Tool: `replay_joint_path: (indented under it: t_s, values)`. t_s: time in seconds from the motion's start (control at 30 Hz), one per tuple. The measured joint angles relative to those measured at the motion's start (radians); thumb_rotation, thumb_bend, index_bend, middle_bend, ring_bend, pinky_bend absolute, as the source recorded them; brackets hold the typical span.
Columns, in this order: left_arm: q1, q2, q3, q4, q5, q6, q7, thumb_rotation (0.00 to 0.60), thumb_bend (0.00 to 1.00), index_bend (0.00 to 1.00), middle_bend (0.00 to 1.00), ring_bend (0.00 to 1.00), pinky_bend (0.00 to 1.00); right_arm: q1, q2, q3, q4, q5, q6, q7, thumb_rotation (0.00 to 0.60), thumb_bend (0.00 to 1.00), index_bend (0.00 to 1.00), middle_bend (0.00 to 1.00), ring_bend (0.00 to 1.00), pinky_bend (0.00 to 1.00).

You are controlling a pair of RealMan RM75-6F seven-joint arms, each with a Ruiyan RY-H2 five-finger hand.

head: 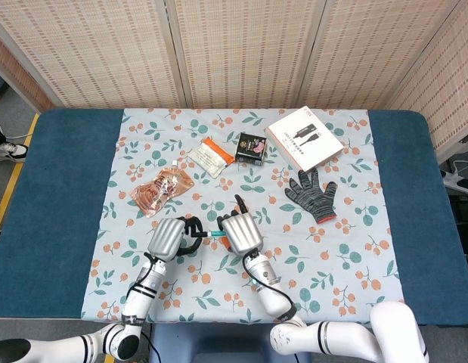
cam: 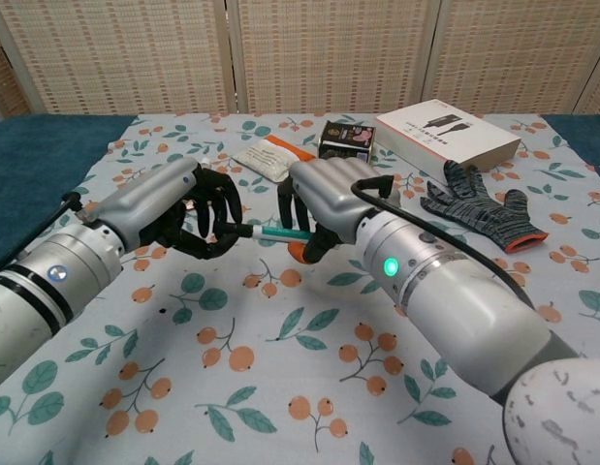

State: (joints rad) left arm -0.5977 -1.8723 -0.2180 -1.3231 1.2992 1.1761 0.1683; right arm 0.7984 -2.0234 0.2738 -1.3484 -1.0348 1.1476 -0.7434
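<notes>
A thin teal pen [cam: 272,233] with a white and black end hangs level just above the flowered cloth [head: 347,249], spanning the gap between my two hands. My left hand [cam: 188,208] curls its dark fingers round the white and black end. The teal end sits in my right hand [cam: 329,203], whose fingers fold down over it. In the head view the pen [head: 213,235] shows between the left hand [head: 169,237] and the right hand [head: 240,231], near the table's front middle. A small orange patch under the right hand is too hidden to name.
A copper-coloured pouch [head: 159,190] lies behind the left hand. Further back lie a white and orange packet [head: 211,156], a small black box [head: 252,147] and a white flat box [head: 305,137]. A grey knitted glove [head: 313,193] lies to the right.
</notes>
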Motion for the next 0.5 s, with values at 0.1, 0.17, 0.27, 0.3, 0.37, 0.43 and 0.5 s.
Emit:
replay_joint_path:
  t_s: [0.1,0.17,0.27,0.3,0.37,0.43,0.5]
  values:
    - [0.001,-0.012,0.0,0.014,0.005,0.02,0.008,0.6,0.71,0.73,0.82,0.68,0.92,0.001,-0.001,0.0,-0.001,-0.002,0.001,-0.001,0.6,0.41,0.84,0.74,0.41,0.0]
    - [0.002,-0.021,-0.001,0.025,0.011,0.034,0.009,0.6,0.74,0.75,0.85,0.7,0.94,0.001,-0.001,-0.001,-0.002,-0.003,0.002,-0.001,0.6,0.41,0.84,0.74,0.41,0.0]
    - [0.002,-0.025,-0.003,0.038,0.017,0.04,0.004,0.6,0.77,0.77,0.87,0.73,0.96,-0.001,0.002,-0.003,-0.004,-0.005,0.003,-0.001,0.6,0.41,0.84,0.74,0.41,0.0]
    - [0.002,-0.025,-0.005,0.038,0.015,0.038,0.002,0.6,0.77,0.78,0.88,0.73,0.97,-0.001,0.003,-0.003,-0.004,-0.006,0.004,-0.001,0.6,0.41,0.84,0.74,0.41,0.0]
    - [0.002,-0.021,-0.009,0.035,0.007,0.032,-0.004,0.6,0.78,0.79,0.89,0.74,0.97,-0.003,0.008,-0.005,-0.006,-0.008,0.006,-0.001,0.6,0.41,0.84,0.74,0.41,0.0]
    - [0.001,-0.017,-0.012,0.036,0.005,0.029,-0.009,0.6,0.78,0.79,0.9,0.74,0.98,-0.005,0.013,-0.005,-0.009,-0.008,0.008,-0.002,0.6,0.41,0.84,0.74,0.42,0.0]
    - [0.0,-0.014,-0.011,0.038,0.007,0.027,-0.014,0.6,0.79,0.8,0.9,0.75,0.98,-0.006,0.017,-0.004,-0.009,-0.008,0.009,-0.003,0.6,0.41,0.85,0.75,0.42,0.0]
